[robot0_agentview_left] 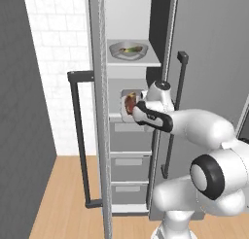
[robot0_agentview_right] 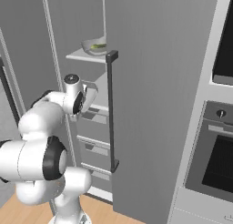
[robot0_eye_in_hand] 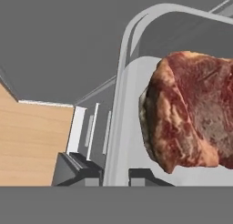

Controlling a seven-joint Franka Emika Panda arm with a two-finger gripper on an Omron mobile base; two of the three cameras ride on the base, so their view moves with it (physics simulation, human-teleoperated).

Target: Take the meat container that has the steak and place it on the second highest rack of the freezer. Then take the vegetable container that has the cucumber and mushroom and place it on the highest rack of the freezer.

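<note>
The meat container [robot0_agentview_left: 125,98] is a grey tray with a red-brown steak [robot0_agentview_left: 130,103] in it. It is tipped up on its side at the freezer opening, just above the second shelf [robot0_agentview_left: 119,118]. My gripper [robot0_agentview_left: 135,109] is shut on the tray's rim. In the hand view the rim [robot0_eye_in_hand: 119,104] runs between my gripper [robot0_eye_in_hand: 111,175] fingertips, and the steak [robot0_eye_in_hand: 191,114] lies close on the right. In the right base view my gripper [robot0_agentview_right: 85,99] reaches into the freezer. The vegetable container [robot0_agentview_left: 129,50], a grey bowl with greenish pieces, rests on the shelf above.
The freezer's left door stands open, with a long dark handle [robot0_agentview_left: 80,136]. Several drawers [robot0_agentview_left: 130,136] stack below the shelves. The closed right door [robot0_agentview_right: 150,104] carries a handle [robot0_agentview_right: 111,109]. An oven [robot0_agentview_right: 218,159] is at the far right. A wooden floor [robot0_agentview_left: 63,194] lies below.
</note>
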